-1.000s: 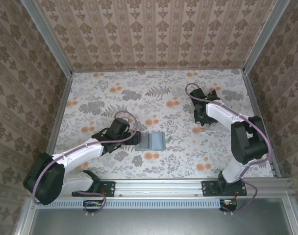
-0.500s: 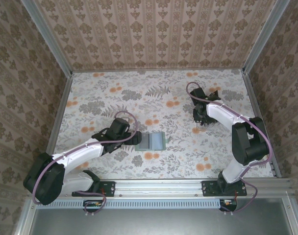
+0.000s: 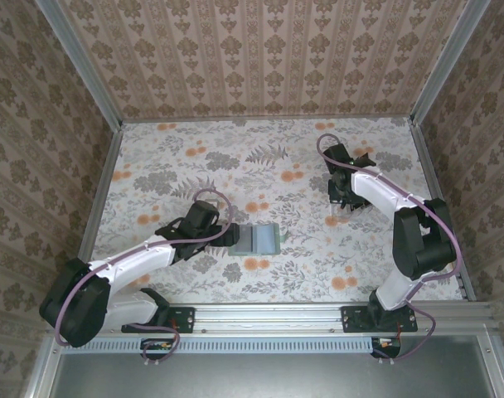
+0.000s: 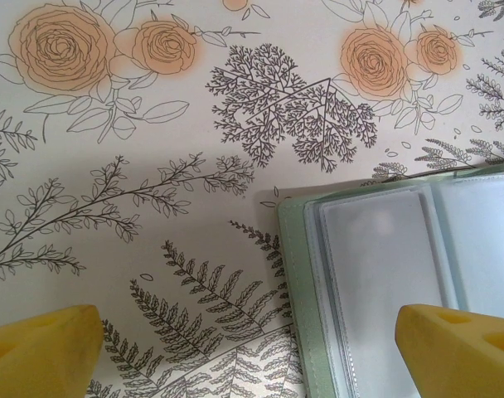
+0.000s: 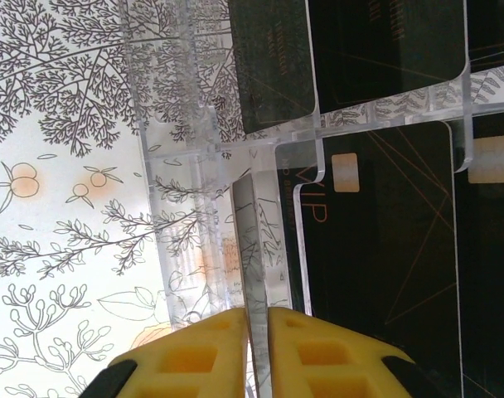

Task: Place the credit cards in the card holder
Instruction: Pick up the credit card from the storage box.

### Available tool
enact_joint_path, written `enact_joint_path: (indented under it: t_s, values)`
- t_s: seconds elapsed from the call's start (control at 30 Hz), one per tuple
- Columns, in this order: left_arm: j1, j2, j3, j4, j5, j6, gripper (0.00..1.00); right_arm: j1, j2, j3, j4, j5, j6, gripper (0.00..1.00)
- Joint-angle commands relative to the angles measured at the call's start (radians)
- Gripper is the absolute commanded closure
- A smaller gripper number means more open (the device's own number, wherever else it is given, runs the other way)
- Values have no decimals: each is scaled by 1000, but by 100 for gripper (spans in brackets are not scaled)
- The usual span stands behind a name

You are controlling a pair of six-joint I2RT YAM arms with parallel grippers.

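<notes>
The card holder's cover [image 4: 292, 274] is seen as a matt, grey-green, leather-like material, and its inner pockets [image 4: 376, 274] as clear plastic film with a faint sheen. Around the card holder, the table covering [image 4: 111, 207] is shown as a smooth, matt sheet printed with flowers. Well apart from the card holder, a rack [image 5: 177, 191] of clear, glossy hard plastic is seen, in which the credit cards [image 5: 385, 274] are shown glossy black with gold print.
</notes>
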Motion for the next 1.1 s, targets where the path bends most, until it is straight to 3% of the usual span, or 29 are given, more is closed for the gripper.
enact_joint_path:
  t_s: [0.0,0.37,0.53,0.6,0.63,0.9,1.07]
  values:
    - [7,5,-12,12,12,7,0,-8,6,20,-32,30,-14,88]
    - [8,5,-14,18,17,6,0,-14,-12,20,-37,18,-29,100]
    - [7,4,-12,16,20,6,0,-18,-15,15,-38,13,-40,100]
    - [8,5,-14,17,20,4,0,-20,-6,15,-43,10,-42,89]
    - [7,5,-14,17,20,4,0,-20,-3,15,-42,11,-43,89]
    - [7,5,-12,17,20,5,0,-22,-4,8,-32,4,-42,95]
    - [8,4,-15,17,21,2,0,-23,5,5,-31,-3,-46,94]
